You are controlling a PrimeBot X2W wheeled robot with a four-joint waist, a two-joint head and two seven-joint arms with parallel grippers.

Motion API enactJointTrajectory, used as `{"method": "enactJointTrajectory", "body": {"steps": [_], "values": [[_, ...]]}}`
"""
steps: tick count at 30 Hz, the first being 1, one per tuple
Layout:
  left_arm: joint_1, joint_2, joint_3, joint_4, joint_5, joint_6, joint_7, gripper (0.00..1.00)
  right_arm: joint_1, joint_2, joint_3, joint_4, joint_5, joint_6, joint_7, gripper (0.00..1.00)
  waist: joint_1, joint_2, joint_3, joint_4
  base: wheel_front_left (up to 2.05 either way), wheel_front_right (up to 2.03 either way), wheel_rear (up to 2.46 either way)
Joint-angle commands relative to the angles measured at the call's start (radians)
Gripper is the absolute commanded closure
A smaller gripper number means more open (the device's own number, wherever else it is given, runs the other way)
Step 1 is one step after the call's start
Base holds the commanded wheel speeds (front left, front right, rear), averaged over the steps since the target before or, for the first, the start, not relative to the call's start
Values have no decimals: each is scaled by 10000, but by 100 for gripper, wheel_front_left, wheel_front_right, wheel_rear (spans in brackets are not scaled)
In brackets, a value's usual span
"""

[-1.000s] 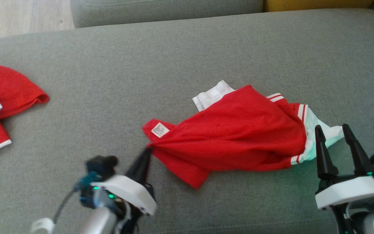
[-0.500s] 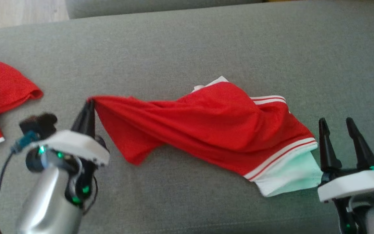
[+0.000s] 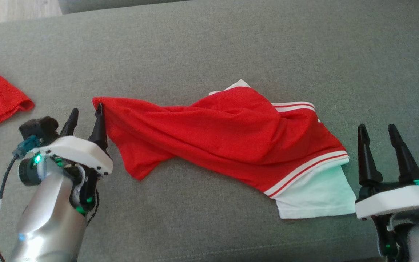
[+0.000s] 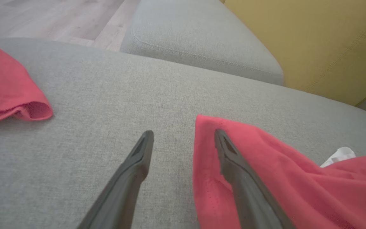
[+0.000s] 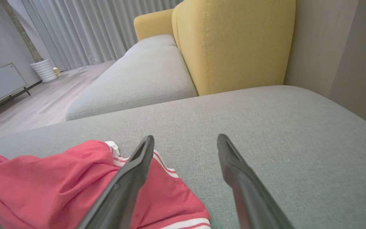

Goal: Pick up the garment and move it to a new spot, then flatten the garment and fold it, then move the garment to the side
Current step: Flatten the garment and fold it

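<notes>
The red garment (image 3: pixel 231 134) is laid twisted across the sofa cushion (image 3: pixel 209 43); flattening is judged in hand. Left pincer (image 3: pixel 87 109) and right pincer (image 3: pixel 376 127) are spread wide, empty; corner grips are needed
</notes>
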Motion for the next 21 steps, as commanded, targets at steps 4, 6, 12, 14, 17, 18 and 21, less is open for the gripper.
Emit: {"method": "enactJointTrajectory", "body": {"steps": [4,6,12,14,17,18,21], "values": [[13,261,406,-484,350,247,-673,0,-432,-58,264,-274,-78,-9,-154,0,0,0,-254,124,0,0,0],[597,266,546,-1238,752,629,-828,0,-415,-58,284,-295,-247,-9,-156,0,0,0,-482,255,0,0,0],[2246,274,933,-4029,2072,1573,-858,0,-281,-58,387,-376,-647,-9,-75,0,0,0,-1009,479,0,0,0],[2867,236,935,-4805,2380,1729,-859,0,-193,-58,445,-365,-710,-9,-25,0,0,0,-1191,532,0,0,0],[3674,187,796,-5619,2703,1861,-860,0,-12,-58,570,-376,-818,-9,66,0,0,0,-1425,608,0,0,0],[3893,180,720,-5827,2790,1884,-860,0,58,-58,613,-384,-852,-9,95,0,0,0,-1492,629,0,0,0],[4435,155,547,-6247,2894,1940,-860,0,273,-58,729,-411,-902,-9,171,0,0,0,-1687,680,0,0,0]]}}
